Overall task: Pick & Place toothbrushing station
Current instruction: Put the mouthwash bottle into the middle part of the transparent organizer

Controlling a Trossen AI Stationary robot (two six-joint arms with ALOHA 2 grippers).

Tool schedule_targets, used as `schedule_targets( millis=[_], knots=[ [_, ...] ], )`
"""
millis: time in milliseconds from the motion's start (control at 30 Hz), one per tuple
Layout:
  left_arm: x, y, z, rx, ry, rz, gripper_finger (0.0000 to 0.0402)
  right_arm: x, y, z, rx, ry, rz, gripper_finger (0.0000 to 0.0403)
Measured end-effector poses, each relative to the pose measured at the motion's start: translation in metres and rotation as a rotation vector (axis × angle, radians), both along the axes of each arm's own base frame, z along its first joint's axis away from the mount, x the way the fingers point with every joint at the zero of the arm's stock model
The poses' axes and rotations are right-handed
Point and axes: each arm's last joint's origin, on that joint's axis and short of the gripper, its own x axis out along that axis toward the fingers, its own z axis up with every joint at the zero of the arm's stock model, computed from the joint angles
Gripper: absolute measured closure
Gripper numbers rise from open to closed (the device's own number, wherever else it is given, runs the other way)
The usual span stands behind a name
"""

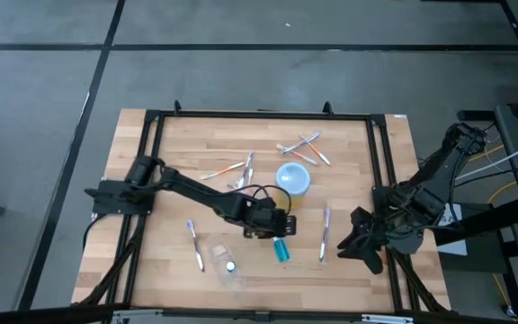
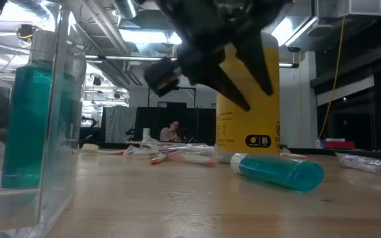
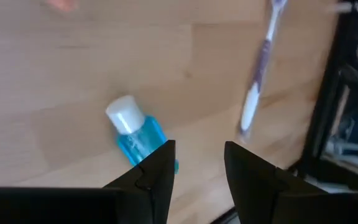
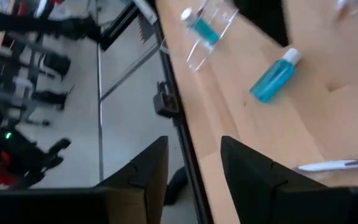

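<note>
**A:** What could go wrong, reading left to right?

**B:** Near the front edge a clear plastic box (image 1: 226, 267) stands with one teal bottle (image 2: 26, 119) inside it. Just right of it, the left gripper (image 1: 277, 227) hangs over a second teal bottle (image 1: 281, 249) that lies on its side on the wooden table (image 1: 349, 270). Its fingers (image 3: 156, 171) are spread and hold nothing. The bottle is round, so an off-centre pinch could send it rolling toward the table's front edge. The yellow cup (image 1: 292, 178) stands close behind and could be knocked over.

**A:** And the right side?

**B:** A purple toothbrush (image 1: 325, 229) lies between the bottle and the frame. The right gripper (image 1: 360, 236) waits by the table's right rail, jaws parted and empty.

**A:** What is hard to see?

**B:** From table height, the left gripper covers the cup's top. The far toothbrushes (image 1: 302, 148) overlap, so I cannot count them. In the left wrist view, a finger hides the bottle's base.
</note>
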Motion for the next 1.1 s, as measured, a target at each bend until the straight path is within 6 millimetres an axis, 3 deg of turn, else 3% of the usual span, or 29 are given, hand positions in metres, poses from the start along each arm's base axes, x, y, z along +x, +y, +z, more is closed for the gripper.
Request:
schedule_targets(
  millis=[167, 467, 733, 1100],
  knots=[
    [0.008, -0.002, -0.005, -0.022, 0.079, 0.041, 0.0267, -0.003, 0.005, 0.002, 0.012, -0.004, 0.102, 0.0252],
    [0.003, -0.008, -0.006, -0.076, 0.164, 0.119, 0.0267, -0.009, 0.006, 0.01, 0.029, -0.063, 0.156, 0.0252],
    [0.01, -0.02, -0.023, -0.14, 0.154, 0.13, 0.0267, -0.009, 0.007, 0.012, 0.025, -0.093, 0.16, 0.0252],
    [0.015, -0.021, -0.041, -0.141, 0.172, 0.158, 0.0268, -0.007, 0.008, 0.015, 0.053, -0.124, 0.161, 0.0252]
  ],
)
